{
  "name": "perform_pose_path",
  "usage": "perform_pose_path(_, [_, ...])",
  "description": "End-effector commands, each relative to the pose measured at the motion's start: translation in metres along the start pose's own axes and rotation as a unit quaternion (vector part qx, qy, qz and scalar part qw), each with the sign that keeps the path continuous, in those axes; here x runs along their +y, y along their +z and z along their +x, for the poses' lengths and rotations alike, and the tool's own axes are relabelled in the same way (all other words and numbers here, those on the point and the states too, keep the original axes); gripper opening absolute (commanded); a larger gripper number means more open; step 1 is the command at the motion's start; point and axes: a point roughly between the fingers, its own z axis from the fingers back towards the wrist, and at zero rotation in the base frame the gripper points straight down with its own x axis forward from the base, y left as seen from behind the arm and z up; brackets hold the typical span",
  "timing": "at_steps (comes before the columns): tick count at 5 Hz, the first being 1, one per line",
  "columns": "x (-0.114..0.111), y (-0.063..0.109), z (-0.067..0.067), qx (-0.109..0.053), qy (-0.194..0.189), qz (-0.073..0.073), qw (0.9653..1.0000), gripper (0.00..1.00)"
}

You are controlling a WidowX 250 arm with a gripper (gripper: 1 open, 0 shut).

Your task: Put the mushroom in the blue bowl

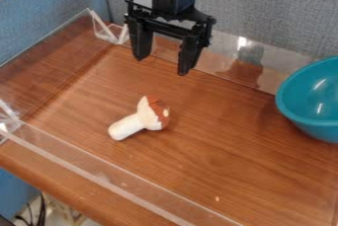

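The mushroom (141, 118) lies on its side near the middle of the wooden table, cream stem pointing left and reddish-brown cap to the right. The blue bowl (314, 100) sits at the right edge, partly cut off by the frame, with nothing visible inside. My gripper (162, 60) hangs above the back of the table, behind and above the mushroom, jaws pointing down. It is open and holds nothing. A clear gap separates it from the mushroom.
A low transparent wall (79, 161) runs along the front and left sides of the wooden table (224, 151), with another clear panel (244, 47) at the back. A blue partition (264, 8) stands behind.
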Motion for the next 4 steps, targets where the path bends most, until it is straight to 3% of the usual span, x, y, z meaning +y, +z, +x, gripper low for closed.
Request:
perform_pose_path(1, [-0.002, -0.025, 0.004, 0.014, -0.051, 0.001, 0.9986, 1.00])
perform_pose_path(2, [-0.007, -0.054, -0.009, 0.038, -0.085, 0.000, 0.9957, 1.00])
perform_pose_path(3, [-0.005, -0.075, -0.019, 0.051, -0.107, -0.001, 0.9929, 1.00])
perform_pose_path(4, [-0.006, -0.077, -0.023, 0.055, -0.104, -0.004, 0.9931, 1.00])
